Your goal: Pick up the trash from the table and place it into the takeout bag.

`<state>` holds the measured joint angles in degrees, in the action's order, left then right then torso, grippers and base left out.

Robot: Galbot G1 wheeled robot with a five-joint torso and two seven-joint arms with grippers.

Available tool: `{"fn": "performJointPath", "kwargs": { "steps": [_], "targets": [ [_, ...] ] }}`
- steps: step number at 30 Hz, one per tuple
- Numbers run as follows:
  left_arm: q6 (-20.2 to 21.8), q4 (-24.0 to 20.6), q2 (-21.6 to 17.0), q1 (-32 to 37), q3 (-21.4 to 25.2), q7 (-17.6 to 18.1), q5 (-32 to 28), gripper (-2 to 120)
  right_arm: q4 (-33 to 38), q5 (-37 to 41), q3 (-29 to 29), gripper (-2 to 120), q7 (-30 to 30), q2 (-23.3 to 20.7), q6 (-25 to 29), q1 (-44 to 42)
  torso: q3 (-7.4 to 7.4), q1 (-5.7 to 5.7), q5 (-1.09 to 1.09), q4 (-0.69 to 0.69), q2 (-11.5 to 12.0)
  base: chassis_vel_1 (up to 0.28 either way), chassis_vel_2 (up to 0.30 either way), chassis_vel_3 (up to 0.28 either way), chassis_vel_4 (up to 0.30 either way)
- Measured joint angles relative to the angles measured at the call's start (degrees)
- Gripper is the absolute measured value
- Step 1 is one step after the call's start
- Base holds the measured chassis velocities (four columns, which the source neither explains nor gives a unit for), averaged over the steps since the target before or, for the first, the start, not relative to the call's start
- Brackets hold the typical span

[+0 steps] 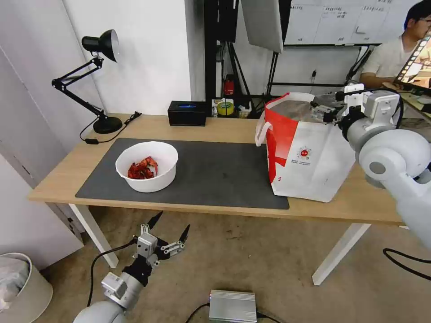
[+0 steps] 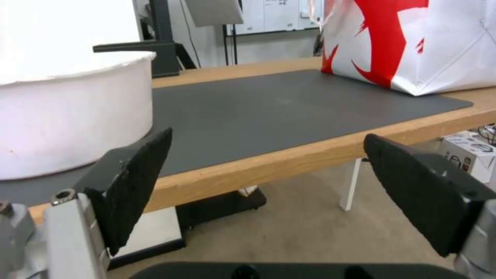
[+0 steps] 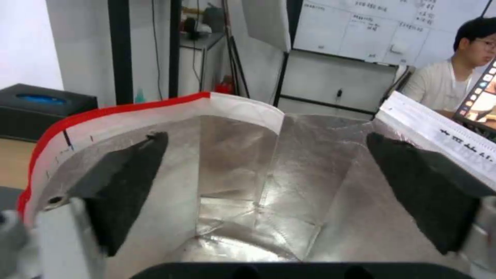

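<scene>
A white round bowl [image 1: 147, 172] holding red shellfish shells sits on the left part of the dark grey mat [image 1: 215, 175] on the light wood table [image 1: 224, 128]; its wall is close in the left wrist view [image 2: 67, 116]. The white and red takeout bag [image 1: 310, 152] stands open at the table's right. My right gripper [image 1: 324, 112] hovers over the bag's mouth, open and empty, facing the silver foil lining [image 3: 258, 174]. My left gripper [image 1: 169, 227] is open slightly above table height, off the table's front edge, just in front of the bowl, nothing between its fingers [image 2: 139, 182].
A black desk lamp [image 1: 96, 80] stands at the table's back left, and a black rectangular box [image 1: 187, 113] at the back middle. On the floor are a white bin [image 1: 20, 287] at the left and a silver box [image 1: 232, 306] near my base.
</scene>
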<state>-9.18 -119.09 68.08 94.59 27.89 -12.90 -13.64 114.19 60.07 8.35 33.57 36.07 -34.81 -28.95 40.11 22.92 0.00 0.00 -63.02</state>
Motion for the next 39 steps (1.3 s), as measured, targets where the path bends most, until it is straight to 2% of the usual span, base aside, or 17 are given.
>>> {"fn": "performJointPath", "kwargs": {
  "steps": [3, 6, 7, 9, 11, 19, 21, 23, 26, 27, 31, 39],
  "targets": [
    [0.0, -0.3, 0.0, 0.2, 0.2, 0.0, 0.0, 100, 0.2, 0.0, 0.0, 100, -0.9, 0.1, 1.7, 0.0, 0.00, 0.00, 0.00, 0.00, 0.0, 0.000, 0.000, 0.000, 0.000],
    [0.0, -0.6, 0.0, 0.4, 0.4, 0.0, 0.0, 100, 0.9, 0.1, 0.2, 100, -4.9, 0.2, 8.6, -0.5, 0.00, 0.00, 0.00, 0.00, 0.0, 0.000, 0.000, 0.000, 0.000],
    [0.0, -0.6, 0.0, 0.4, 0.4, 0.0, 0.0, 100, 0.9, 0.1, 0.2, 100, -4.9, 0.2, 8.6, -0.5, 0.00, 0.00, 0.00, 0.00, 0.0, 0.000, 0.000, 0.000, 0.000],
    [0.0, -0.7, 0.1, 0.6, 0.5, 0.0, 0.1, 100, 2.4, 0.1, 0.2, 100, -7.2, 0.1, 13.0, -1.9, 0.00, 0.00, 0.00, 0.01, 0.0, 0.000, 0.000, 0.000, 0.000],
    [0.0, -0.7, 0.2, 0.8, 0.5, 0.0, 0.1, 100, 3.3, 0.1, 0.2, 100, -8.2, 0.0, 14.4, -2.9, 0.00, 0.00, -0.01, 0.01, 0.0, 0.000, 0.000, 0.000, 0.000],
    [-1.0, -1.5, 1.1, 2.7, 2.9, 0.0, 0.3, 100, 9.6, -1.7, 0.8, 100, -15.1, -0.5, 23.1, -13.7, -0.01, 0.00, -0.01, -0.03, 0.0, 0.000, 0.000, 0.000, 0.000],
    [-1.9, -2.4, 2.4, 4.3, 4.5, 0.0, 0.7, 100, 10.3, -3.7, -0.1, 100, -17.8, 0.6, 27.4, -17.4, 0.00, 0.00, 0.01, 0.08, 0.0, 0.000, 0.000, 0.000, 0.000],
    [-2.0, -2.4, 2.6, 4.4, 4.6, 0.0, 0.8, 100, 10.5, -4.8, 0.1, 100, -18.5, 1.0, 29.1, -19.4, 0.00, 0.00, 0.01, 0.05, 0.0, 0.000, 0.000, 0.000, 0.000],
    [-2.0, -2.3, 3.0, 4.1, 4.6, -0.1, 0.9, 100, 11.2, -10.0, 2.6, 100, -20.7, 2.6, 34.7, -28.8, 0.00, 0.00, 0.00, -0.01, 0.0, 0.000, 0.000, 0.000, 0.000],
    [-2.0, -2.3, 3.0, 4.1, 4.6, -0.1, 0.9, 100, 11.2, -10.0, 2.6, 100, -20.7, 2.6, 34.7, -28.8, 0.00, 0.00, 0.00, -0.01, 0.0, 0.000, 0.000, 0.000, 0.000],
    [-2.1, -1.9, 3.2, 3.9, 4.6, -0.1, 1.0, 100, 10.9, -16.9, 6.4, 100, -23.5, 5.5, 40.8, -43.0, 0.00, -0.01, 0.00, -0.02, 0.0, 0.000, 0.000, 0.000, 0.000],
    [-2.1, -2.0, 3.5, 3.9, 4.4, -0.1, 1.1, 100, 7.3, -23.7, 8.5, 100, -25.7, 9.4, 46.8, -54.6, 0.00, -0.01, 0.00, -0.01, 0.0, 0.000, 0.000, 0.000, 0.000]
  ]
}}
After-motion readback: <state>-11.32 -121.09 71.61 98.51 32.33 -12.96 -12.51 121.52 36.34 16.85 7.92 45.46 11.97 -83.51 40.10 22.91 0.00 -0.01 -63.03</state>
